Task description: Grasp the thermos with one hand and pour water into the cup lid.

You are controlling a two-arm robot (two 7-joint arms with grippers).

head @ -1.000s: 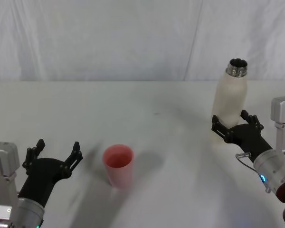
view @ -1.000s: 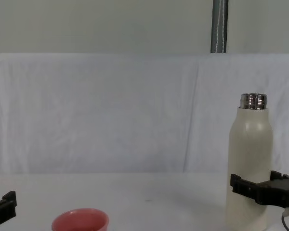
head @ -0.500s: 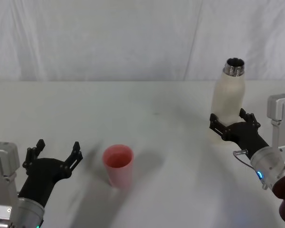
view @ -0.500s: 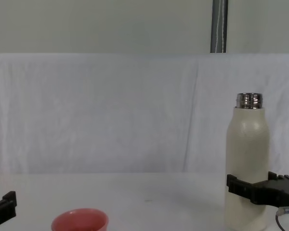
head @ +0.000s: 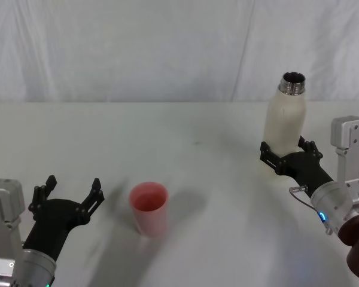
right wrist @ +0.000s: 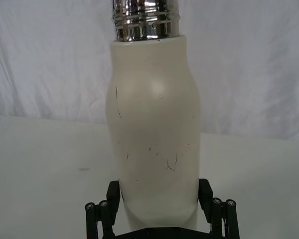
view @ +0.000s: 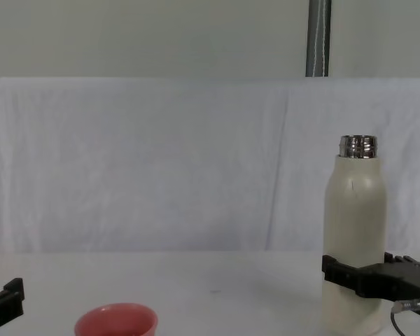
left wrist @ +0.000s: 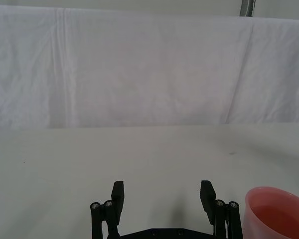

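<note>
right gripper [head: 285,156]: jaws open around upright thermos [head: 284,119] low | left gripper [head: 70,192]: jaws spread, empty, beside cup lid [head: 149,208]

Black end effectors [head: 286,156], silver wrists w/ blue LEDs.

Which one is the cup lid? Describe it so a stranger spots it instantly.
On the white table, look near the robot's left gripper. The cup lid is the short, open pink-red cup, far lower than the tall cream thermos at the right gripper.
</note>
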